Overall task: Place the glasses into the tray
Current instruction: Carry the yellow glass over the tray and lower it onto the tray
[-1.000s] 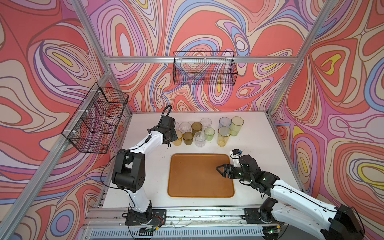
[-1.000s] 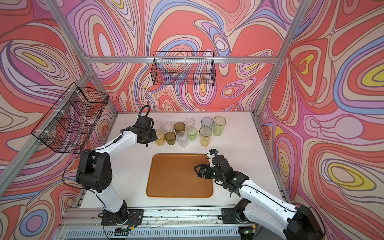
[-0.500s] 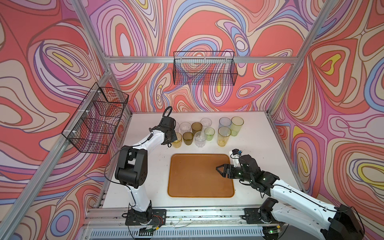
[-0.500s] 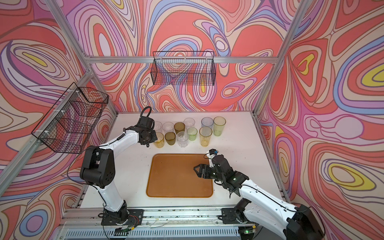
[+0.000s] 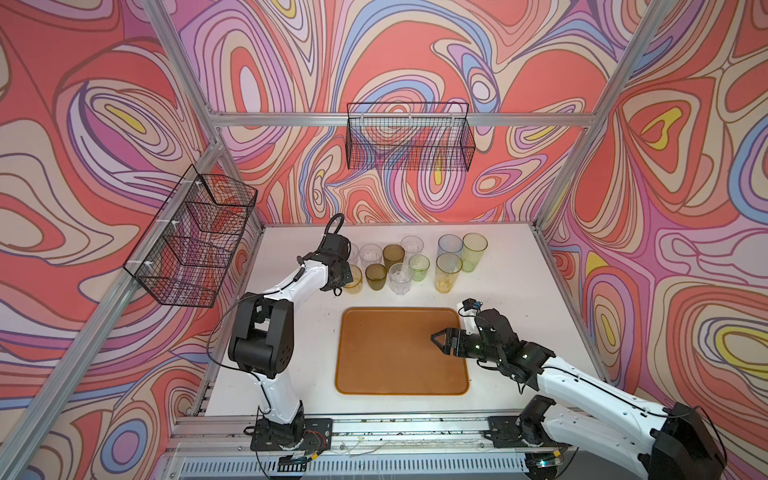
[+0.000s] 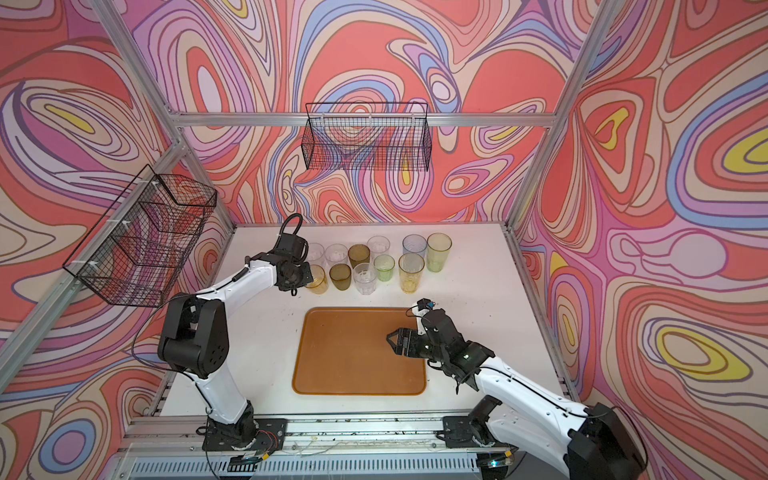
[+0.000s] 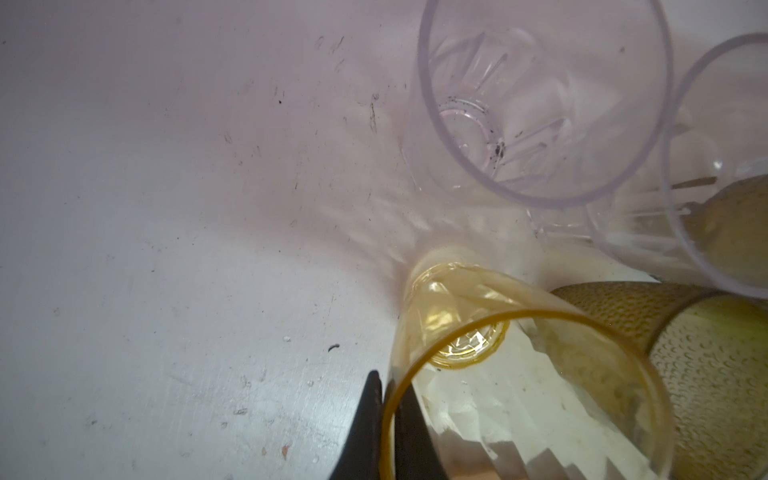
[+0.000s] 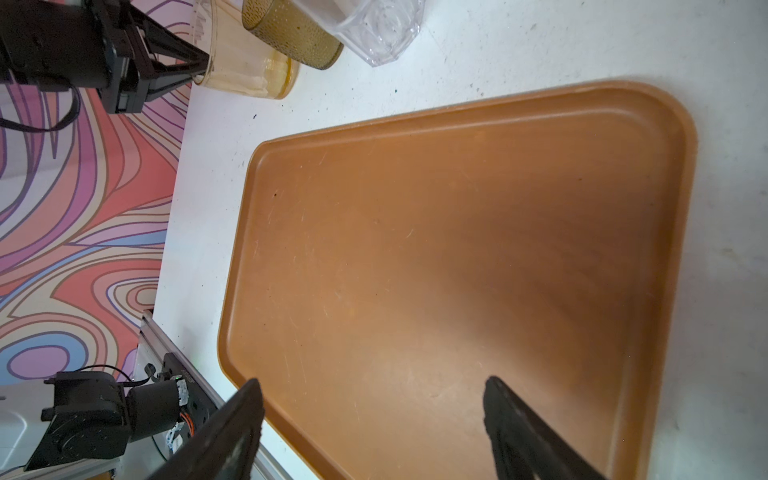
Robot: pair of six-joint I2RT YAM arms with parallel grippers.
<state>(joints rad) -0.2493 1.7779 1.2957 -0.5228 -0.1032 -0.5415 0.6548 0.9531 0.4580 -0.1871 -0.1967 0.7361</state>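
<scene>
Left end effector (image 7: 388, 424) clenched on the amber glass (image 5: 354, 280) rim, at the left end of the glasses (image 5: 401, 276) standing near the desk's (image 5: 507, 291) far edge. Tray (image 5: 390, 357) front centre. Right end effector (image 5: 435, 337) released, above the tray's right side.

Got the left gripper (image 7: 386, 390) clamped shut on the amber glass (image 7: 540, 415) rim, one finger inside and one outside, white arm stretched out behind it. Got the right gripper (image 5: 436, 337) hovering with jaws spread wide, wrist tilted about halfway down, forearm sloping down behind.
</scene>
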